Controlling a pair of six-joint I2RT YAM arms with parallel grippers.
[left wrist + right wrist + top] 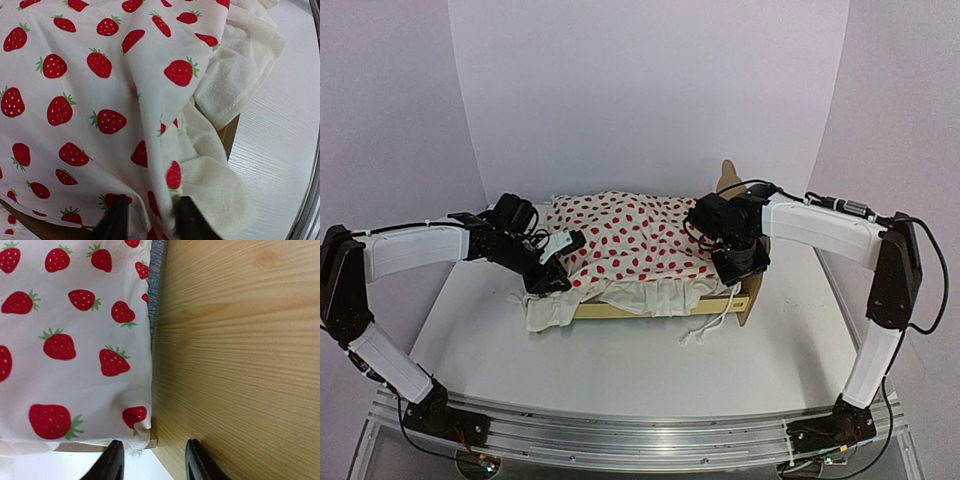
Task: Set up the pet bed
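Judging the pet bed light, stiff plywood; grip its headboard at 3 o'clock. My left claw and right claw stand parted, gripping nothing.

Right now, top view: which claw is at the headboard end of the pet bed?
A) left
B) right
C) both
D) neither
B: the right claw hangs beside the upright headboard of the pet bed, while the left claw sits at the opposite end, over the strawberry blanket.
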